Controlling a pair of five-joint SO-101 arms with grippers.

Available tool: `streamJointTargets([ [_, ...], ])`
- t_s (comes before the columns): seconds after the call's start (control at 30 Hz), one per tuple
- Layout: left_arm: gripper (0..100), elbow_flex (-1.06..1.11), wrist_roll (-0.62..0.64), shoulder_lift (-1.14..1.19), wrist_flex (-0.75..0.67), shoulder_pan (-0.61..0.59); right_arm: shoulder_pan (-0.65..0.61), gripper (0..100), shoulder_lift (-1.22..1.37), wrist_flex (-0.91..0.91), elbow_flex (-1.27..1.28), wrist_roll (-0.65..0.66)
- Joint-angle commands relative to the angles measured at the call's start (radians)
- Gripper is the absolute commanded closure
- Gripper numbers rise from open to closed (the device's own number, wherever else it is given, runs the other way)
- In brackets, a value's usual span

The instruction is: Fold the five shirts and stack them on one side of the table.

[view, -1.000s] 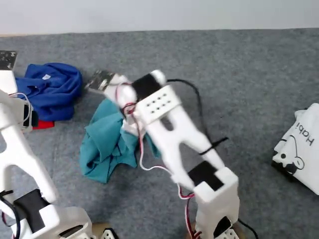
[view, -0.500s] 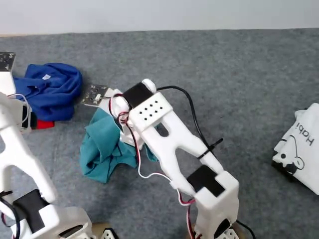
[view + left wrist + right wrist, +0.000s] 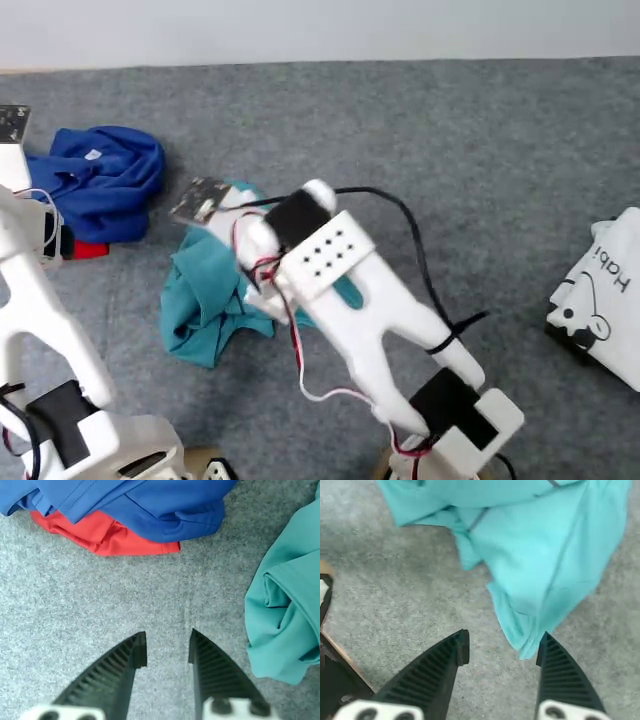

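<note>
Biggest thing first: the worktop [image 3: 500, 150] is covered in grey felt-like carpet. It looks fuzzy and grippy, so I'd guess fabric drags on it rather than slides.

The teal shirt [image 3: 200, 300] is the one in play. It's crumpled in a loose heap toward the left of the middle, under the right arm. It looks like thin, smooth knit with soft rolled folds and a few seam lines, so it should be light and completely floppy. It'll sag wherever it isn't held. I'd pinch a single layer at the hem or a corner rather than a bunched fold, otherwise the whole lump will probably come up.

The blue shirt [image 3: 100, 180] is bundled at the far left. It's a bit thicker-looking with a stitched edge, but just as limp.

The white shirt [image 3: 610, 300] has dark print and sits at the right edge, well apart from the rest. It looks flatter.

The red shirt [image 3: 110, 537] is a thin sliver poking out from under the blue one, touching it. Peeling those two apart could be fiddly.

The right claw [image 3: 504, 640] has its ribbed dark fingers spread apart, gripping nothing. The teal hem is on the felt well below the fingers.

The left claw [image 3: 167, 640] is also parted, over bare felt between the blue and red pile and the teal one.
</note>
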Motion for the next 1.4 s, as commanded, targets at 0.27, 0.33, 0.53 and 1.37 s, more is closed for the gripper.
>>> streamJointTargets([
  [0.27, 86, -0.001, 0.006, -0.046, 0.002, -0.002, 0.031, 77.2, 0.068, 0.005, 0.153, -0.006],
  [0.33, 86, -0.001, 0.006, -0.046, 0.002, -0.002, 0.058, 77.2, 0.088, -0.03, 0.183, -0.006],
  [0.53, 86, -0.001, 0.003, -0.046, 0.002, -0.002, 0.203, 77.2, 0.134, -0.09, 0.19, 0.005],
  [1.37, 86, -0.001, 0.005, -0.046, 0.005, -0.002, 0.222, 90.2, 0.317, -0.223, 0.176, 0.068],
])
